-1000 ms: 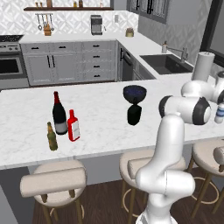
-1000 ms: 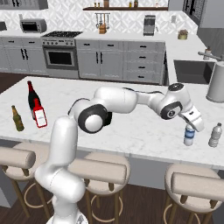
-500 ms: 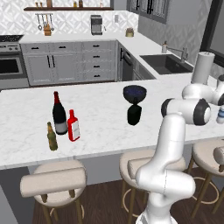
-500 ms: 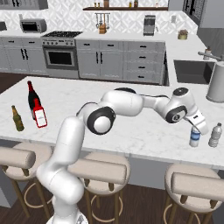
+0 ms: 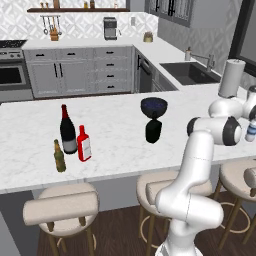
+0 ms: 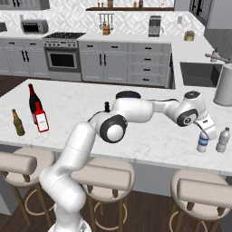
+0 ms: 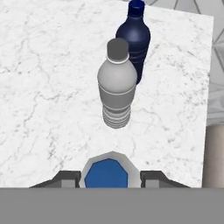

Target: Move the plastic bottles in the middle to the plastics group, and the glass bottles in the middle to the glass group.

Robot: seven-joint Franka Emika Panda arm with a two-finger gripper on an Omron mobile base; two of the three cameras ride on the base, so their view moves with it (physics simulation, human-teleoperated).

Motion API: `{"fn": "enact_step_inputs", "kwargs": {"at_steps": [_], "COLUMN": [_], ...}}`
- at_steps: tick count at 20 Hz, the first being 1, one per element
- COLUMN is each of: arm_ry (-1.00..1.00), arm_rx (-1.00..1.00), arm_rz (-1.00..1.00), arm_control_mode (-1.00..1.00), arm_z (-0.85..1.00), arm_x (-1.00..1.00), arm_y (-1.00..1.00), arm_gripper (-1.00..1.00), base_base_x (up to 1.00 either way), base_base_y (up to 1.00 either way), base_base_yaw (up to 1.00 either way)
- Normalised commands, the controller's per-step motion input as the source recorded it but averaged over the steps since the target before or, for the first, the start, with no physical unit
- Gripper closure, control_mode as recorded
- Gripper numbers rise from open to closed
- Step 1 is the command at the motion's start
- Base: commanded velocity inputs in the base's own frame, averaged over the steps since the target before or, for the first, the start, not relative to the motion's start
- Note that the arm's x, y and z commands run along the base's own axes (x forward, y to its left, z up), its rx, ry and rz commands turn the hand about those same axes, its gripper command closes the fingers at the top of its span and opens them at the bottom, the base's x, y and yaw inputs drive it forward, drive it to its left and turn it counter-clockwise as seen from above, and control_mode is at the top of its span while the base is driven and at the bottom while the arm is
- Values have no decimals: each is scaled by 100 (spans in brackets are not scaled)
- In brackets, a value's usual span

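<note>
Sitting between the gripper's (image 7: pixel 111 181) two fingertips is the small plastic bottle (image 6: pixel 203 141) with the blue cap — jaws spread wide around it, right at the near edge of the island counter (image 6: pixel 149 136). Just beside it stands a grey clear bottle (image 6: pixel 222 139), with a dark blue bottle (image 7: pixel 134 38) behind that one. Well apart, at the other end — the red flat bottle (image 5: pixel 83 144) next to the tall wine bottle (image 5: pixel 67 130) and the olive beer bottle (image 5: pixel 59 156). The short black bottle (image 5: pixel 153 130) sits mid-counter below the blue bowl (image 5: pixel 153 106).
</note>
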Motion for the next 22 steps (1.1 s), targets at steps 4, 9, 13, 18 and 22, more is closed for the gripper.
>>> {"fn": "enact_step_inputs", "kwargs": {"at_steps": [4, 9, 13, 18, 22], "arm_ry": [0, 1, 0, 0, 0], "arm_rx": [2, 0, 0, 0, -2], "arm_rz": [-3, -2, 0, 0, 0], "arm_control_mode": [-100, -100, -100, -100, -100], "arm_z": [-34, -8, -1, 0, 9], "arm_x": [4, 0, 0, 0, 0], "arm_y": [0, 0, 0, 0, 0], "arm_gripper": [100, 100, 100, -100, -100], "base_base_x": [0, 0, 0, 0, 0], "base_base_y": [0, 0, 0, 0, 0], "base_base_yaw": [0, 0, 0, 0, 0]}}
